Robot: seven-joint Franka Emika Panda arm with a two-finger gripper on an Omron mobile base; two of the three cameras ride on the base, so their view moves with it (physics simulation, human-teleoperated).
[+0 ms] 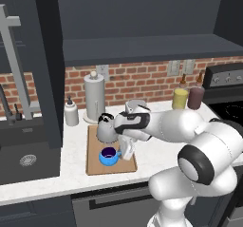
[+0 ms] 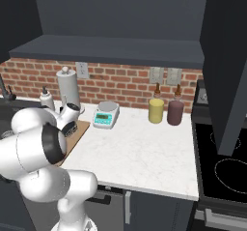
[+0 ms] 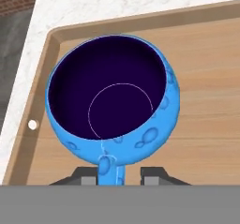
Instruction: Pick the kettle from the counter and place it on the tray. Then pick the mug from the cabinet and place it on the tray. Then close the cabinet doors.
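Both kettle (image 1: 105, 129) & mug (image 3: 112, 99) on tray (image 3: 206, 138)

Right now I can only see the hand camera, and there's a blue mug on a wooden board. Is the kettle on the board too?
Observer: Yes. The kettle sits on the tray, just behind the mug, on the brick wall side.
Operator: Are the cupboard doors shut?
Observer: No. The cabinet doors are swung open, and one hangs out above the stove.
Operator: Is anything tall near the tray?
Observer: A paper-towel roll stands upright on the counter, right behind the tray.
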